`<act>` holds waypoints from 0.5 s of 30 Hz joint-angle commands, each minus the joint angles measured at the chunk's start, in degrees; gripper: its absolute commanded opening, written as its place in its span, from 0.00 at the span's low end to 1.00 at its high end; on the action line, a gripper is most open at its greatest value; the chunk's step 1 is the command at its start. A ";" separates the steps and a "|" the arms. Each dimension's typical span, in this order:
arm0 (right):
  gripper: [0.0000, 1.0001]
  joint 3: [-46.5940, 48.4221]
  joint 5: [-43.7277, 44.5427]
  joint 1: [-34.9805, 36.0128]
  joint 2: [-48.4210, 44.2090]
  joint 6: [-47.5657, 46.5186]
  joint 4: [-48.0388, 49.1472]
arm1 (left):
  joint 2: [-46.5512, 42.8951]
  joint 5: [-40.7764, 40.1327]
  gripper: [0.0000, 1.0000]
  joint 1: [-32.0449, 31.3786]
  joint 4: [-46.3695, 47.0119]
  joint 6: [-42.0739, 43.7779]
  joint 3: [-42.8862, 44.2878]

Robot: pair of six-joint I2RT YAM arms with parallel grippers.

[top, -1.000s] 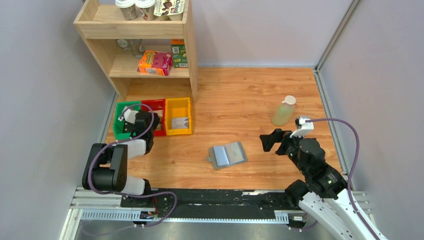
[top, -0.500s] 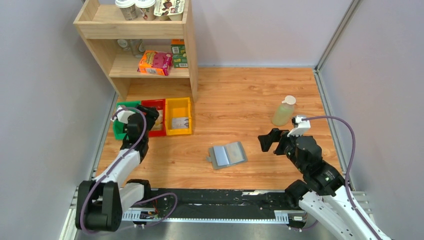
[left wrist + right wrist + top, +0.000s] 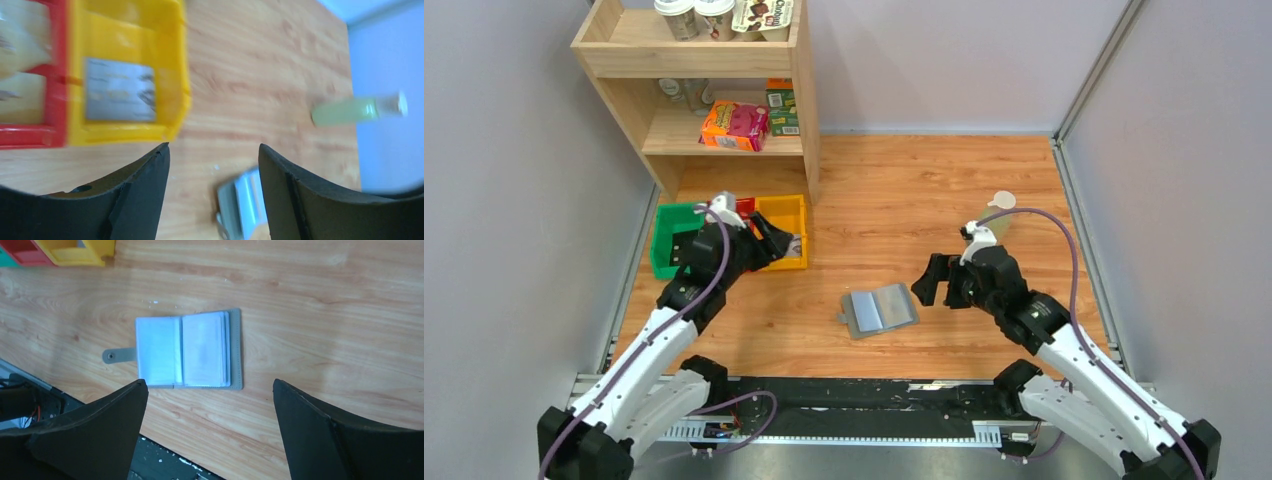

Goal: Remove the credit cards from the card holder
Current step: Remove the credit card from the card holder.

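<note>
Right wrist: card holder (image 3: 187,350) crosswise, tab (image 3: 119,356) leftward

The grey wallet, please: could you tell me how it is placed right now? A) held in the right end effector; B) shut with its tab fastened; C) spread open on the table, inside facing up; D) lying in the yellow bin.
C: the wallet lies spread open on the wooden table, pale inside up, its tab sticking out unfastened.
</note>
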 commanded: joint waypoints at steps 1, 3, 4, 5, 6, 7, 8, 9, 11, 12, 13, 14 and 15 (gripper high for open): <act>0.96 0.59 -5.63 -0.05 5.11 3.39 5.66 | 2.41 3.76 0.71 -10.72 -5.03 2.52 3.95; 0.92 0.07 -6.94 -0.05 7.92 4.35 7.15 | 6.35 3.49 0.69 -16.18 -4.24 2.25 5.53; 0.90 -0.20 -7.47 -0.05 9.06 4.71 7.77 | 7.32 3.40 0.68 -19.41 -3.98 2.08 6.58; 0.88 -0.28 -8.00 -0.05 10.29 5.14 8.38 | 9.42 3.40 0.68 -20.75 -3.10 1.82 7.02; 0.87 -0.55 -8.44 -0.05 11.52 5.50 9.09 | 10.57 3.58 0.67 -23.46 -2.49 1.47 7.64; 0.85 -0.64 -8.88 -0.05 12.49 5.67 9.61 | 12.67 3.67 0.66 -24.53 -0.83 1.38 7.82; 0.83 -0.72 -9.23 -0.05 13.72 5.94 10.32 | 13.48 3.75 0.66 -26.72 0.06 1.03 8.26; 0.81 -0.81 -9.76 -0.05 14.78 6.20 11.11 | 15.84 3.93 0.65 -27.87 1.72 0.94 8.35; 0.77 -0.64 -10.46 -0.05 17.32 6.55 12.08 | 19.18 4.72 0.62 -29.98 3.92 0.67 8.61; 0.75 -0.55 -10.64 -0.05 18.38 6.73 12.43 | 20.33 5.24 0.61 -31.04 4.46 0.41 8.61; 0.73 -0.46 -10.90 -0.05 19.70 6.82 12.87 | 22.60 6.12 0.60 -31.83 5.86 0.32 8.61; 0.70 -0.37 -11.25 -0.05 20.58 6.91 13.48 | 23.41 6.48 0.55 -32.10 7.44 0.23 8.52; 0.68 -0.37 -11.26 -0.05 21.63 6.91 13.92 | 25.59 7.09 0.54 -32.71 8.06 0.06 8.44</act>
